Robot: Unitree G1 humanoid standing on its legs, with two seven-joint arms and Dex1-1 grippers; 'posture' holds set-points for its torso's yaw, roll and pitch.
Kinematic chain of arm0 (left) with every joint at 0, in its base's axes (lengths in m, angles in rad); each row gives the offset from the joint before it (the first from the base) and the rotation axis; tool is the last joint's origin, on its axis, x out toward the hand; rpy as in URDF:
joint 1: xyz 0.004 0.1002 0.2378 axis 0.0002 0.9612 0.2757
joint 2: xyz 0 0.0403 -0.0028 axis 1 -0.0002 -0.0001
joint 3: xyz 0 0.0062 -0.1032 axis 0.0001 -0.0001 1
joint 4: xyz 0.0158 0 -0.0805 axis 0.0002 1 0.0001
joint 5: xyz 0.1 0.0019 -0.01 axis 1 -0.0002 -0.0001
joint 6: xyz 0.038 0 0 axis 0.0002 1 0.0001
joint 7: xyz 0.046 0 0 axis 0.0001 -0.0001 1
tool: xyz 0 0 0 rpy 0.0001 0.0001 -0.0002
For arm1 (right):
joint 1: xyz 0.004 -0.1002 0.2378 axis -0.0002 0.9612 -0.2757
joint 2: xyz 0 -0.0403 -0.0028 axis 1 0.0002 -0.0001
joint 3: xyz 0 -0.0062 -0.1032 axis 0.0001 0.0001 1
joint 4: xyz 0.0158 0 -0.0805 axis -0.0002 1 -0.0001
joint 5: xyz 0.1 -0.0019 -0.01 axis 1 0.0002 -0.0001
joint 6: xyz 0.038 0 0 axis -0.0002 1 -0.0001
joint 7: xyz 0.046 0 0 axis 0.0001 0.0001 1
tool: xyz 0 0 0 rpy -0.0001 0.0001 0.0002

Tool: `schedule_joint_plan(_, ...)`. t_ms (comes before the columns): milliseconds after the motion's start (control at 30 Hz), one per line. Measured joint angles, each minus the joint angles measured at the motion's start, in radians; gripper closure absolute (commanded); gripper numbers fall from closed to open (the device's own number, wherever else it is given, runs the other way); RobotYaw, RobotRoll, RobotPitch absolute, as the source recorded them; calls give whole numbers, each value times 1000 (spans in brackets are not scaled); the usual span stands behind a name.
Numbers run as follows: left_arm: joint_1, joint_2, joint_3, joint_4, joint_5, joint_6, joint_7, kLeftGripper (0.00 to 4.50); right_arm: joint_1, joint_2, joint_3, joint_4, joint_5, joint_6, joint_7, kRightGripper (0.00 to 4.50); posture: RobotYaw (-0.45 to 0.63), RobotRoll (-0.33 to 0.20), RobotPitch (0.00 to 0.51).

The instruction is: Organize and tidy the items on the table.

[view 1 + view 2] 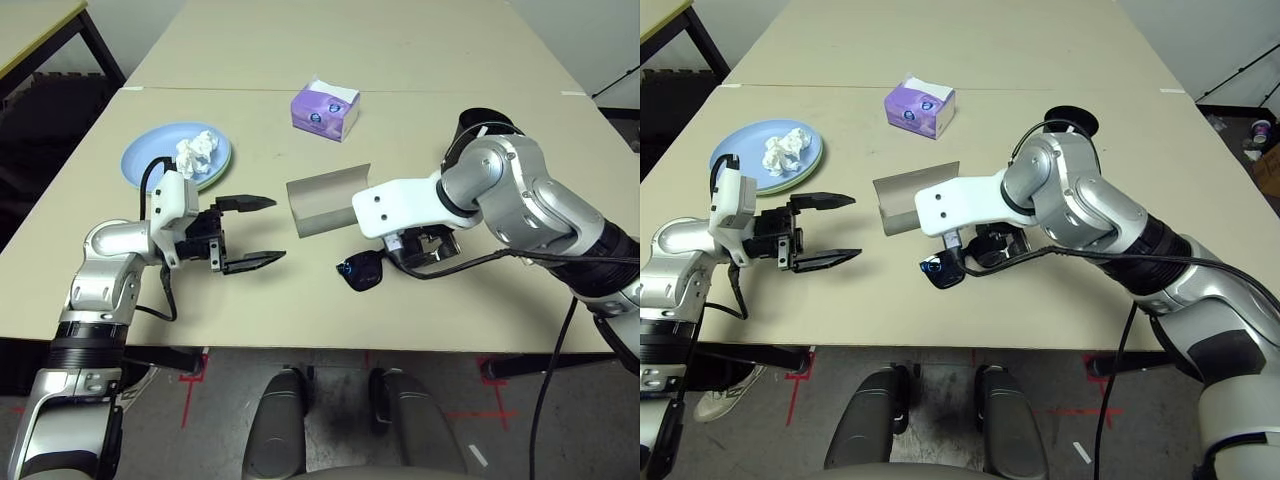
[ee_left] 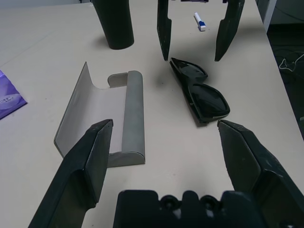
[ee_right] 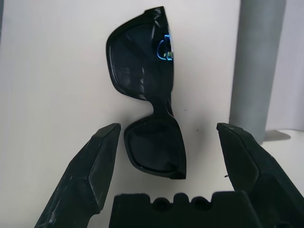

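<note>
The plates [image 1: 148, 152] are stacked, with crumpled tissue [image 1: 198, 152] on them. I judge much is left: sunglasses [image 3: 152, 142] lie on the surface [image 1: 300, 315] below the parted fingers of my right tool [image 3: 168, 126], outside the open glasses case [image 2: 133, 109]. My left tool [image 1: 280, 229] is apart, holding nothing. A pen [image 2: 200, 22] lies loose; the black cup [image 2: 114, 23] stands nearby.

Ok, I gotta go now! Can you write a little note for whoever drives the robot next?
Left gripper: open, empty, left of the glasses case.
Right gripper: open above the sunglasses, not gripping them.
Glasses case: open, empty, mid-table.
Tissue: crumpled on the blue plate, which sits on the green one.
Done: plates stacked.
Left: sunglasses into case, probably; tissue; white pen.
</note>
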Motion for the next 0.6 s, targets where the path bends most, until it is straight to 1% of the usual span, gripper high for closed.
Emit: schedule_joint_plan(600,23,0,-4,-37,-4,25,16,22,8,30,42,1,-70,-7,3,0,9,0,173)
